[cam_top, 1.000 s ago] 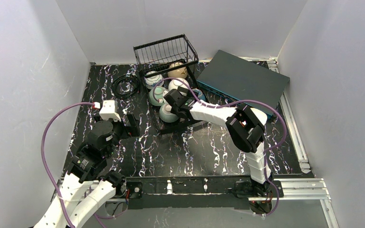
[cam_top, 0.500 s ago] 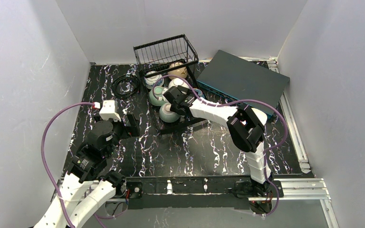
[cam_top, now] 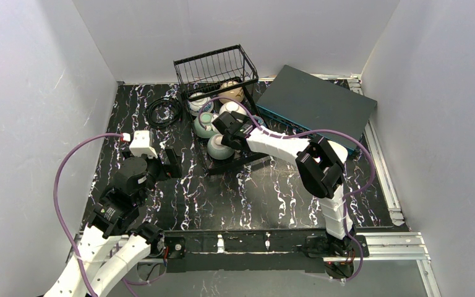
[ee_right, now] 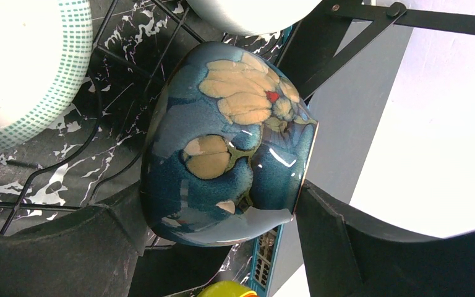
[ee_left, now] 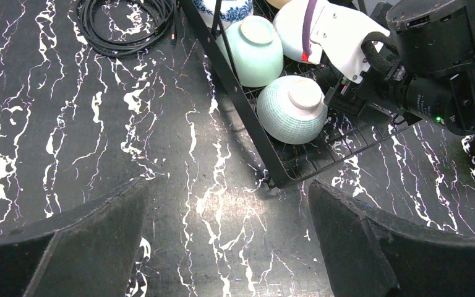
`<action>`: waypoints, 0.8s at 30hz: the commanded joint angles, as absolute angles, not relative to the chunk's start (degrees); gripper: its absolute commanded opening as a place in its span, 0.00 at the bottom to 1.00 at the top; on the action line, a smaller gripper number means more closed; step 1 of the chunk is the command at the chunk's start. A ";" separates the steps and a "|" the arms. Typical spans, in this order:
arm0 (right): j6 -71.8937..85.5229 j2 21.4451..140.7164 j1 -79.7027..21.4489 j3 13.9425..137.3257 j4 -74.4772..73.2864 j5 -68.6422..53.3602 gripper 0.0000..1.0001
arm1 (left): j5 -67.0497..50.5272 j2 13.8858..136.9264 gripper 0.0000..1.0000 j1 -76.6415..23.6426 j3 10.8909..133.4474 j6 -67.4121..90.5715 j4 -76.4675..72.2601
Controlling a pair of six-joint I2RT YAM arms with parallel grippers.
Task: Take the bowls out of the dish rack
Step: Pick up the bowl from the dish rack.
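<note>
Dish rack (cam_top: pixel 215 67) at the back middle of the desk (cam_top: pixel 253 198), raised basket at its far end, bowls (ee_left: pixel 292 110) in two rows in its tray. Left of it, coiled cable (cam_top: pixel 164 112); right of it, flat box (cam_top: pixel 315 102). Inside the rack, right gripper (ee_right: pixel 216 198), a bowl (ee_right: pixel 235 124) between its jaws.

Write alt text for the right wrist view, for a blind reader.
A dark teal bowl with beige flower patches lies on the dish rack wires between the jaws of the right gripper, which touch both its sides. A white bowl with teal dashes sits upper left.

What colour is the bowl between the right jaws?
Dark teal bowl with tan blotches; right wrist view.
</note>
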State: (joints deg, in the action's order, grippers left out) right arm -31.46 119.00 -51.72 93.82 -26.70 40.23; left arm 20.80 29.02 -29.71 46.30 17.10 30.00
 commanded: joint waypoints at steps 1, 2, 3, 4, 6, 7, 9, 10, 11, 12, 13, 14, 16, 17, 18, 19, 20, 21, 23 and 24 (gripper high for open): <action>-30.37 117.49 -51.88 96.94 -27.08 39.68 0.22 | 21.61 28.88 0.98 -29.37 45.97 16.57 29.44; -30.32 117.32 -51.94 96.94 -27.06 39.91 0.20 | 21.62 28.83 0.98 -29.40 45.97 16.53 29.47; -30.32 117.15 -51.98 97.02 -27.07 40.07 0.17 | 21.61 28.87 0.98 -29.43 45.97 16.57 29.46; -30.32 116.89 -51.98 97.03 -27.04 40.15 0.15 | 21.58 28.83 0.98 -29.41 45.97 16.61 29.45; -30.16 116.41 -52.03 97.11 -27.02 40.17 0.11 | 21.60 28.85 0.98 -29.37 45.97 16.57 29.44; -30.08 116.11 -52.07 97.20 -27.01 40.06 0.08 | 21.58 28.85 0.98 -29.43 45.97 16.57 29.49; -29.82 115.42 -52.13 97.41 -27.04 39.79 0.03 | 21.56 28.86 0.98 -29.36 45.97 16.58 29.36; -29.72 115.03 -52.12 97.51 -27.04 39.55 0.01 | 21.54 28.83 0.98 -29.36 45.97 16.53 29.40; -29.57 114.74 -52.20 97.55 -27.00 39.28 0.01 | 21.53 28.83 0.98 -29.36 45.97 16.52 29.36; -29.41 114.42 -52.14 97.63 -27.06 39.02 0.01 | 21.47 28.78 0.98 -29.36 45.97 16.52 29.36; -29.30 114.10 -52.13 97.72 -27.06 38.86 0.01 | 21.45 28.75 0.98 -29.36 45.97 16.59 29.37; -29.15 113.86 -52.19 97.84 -27.16 38.64 0.01 | 21.46 28.76 0.98 -29.36 45.97 16.53 29.36; -28.78 113.46 -52.32 97.92 -27.33 38.17 0.01 | 21.45 28.66 0.98 -29.38 45.97 16.52 29.36; -28.62 113.26 -52.33 97.85 -27.29 38.02 0.01 | 21.45 28.65 0.98 -29.36 45.97 16.55 29.36; -28.45 113.17 -52.40 97.70 -27.32 37.91 0.01 | 21.38 28.58 0.98 -29.36 45.97 16.57 29.36; -28.25 113.12 -52.42 97.61 -27.24 37.98 0.01 | 21.36 28.57 0.98 -29.36 45.97 16.54 29.36; -28.02 113.07 -52.42 97.50 -27.10 38.20 0.01 | 21.36 28.61 0.98 -29.36 45.97 16.56 29.36; -27.80 112.97 -52.46 97.40 -26.99 38.43 0.01 | 21.36 28.50 0.98 -29.36 45.97 16.49 29.36; -27.33 112.54 -52.40 97.38 -26.85 38.30 0.01 | 21.34 28.40 0.98 -29.36 45.97 16.49 29.39; -26.99 112.20 -52.42 97.38 -26.68 38.03 0.01 | 21.28 28.39 0.98 -29.40 45.97 16.50 29.38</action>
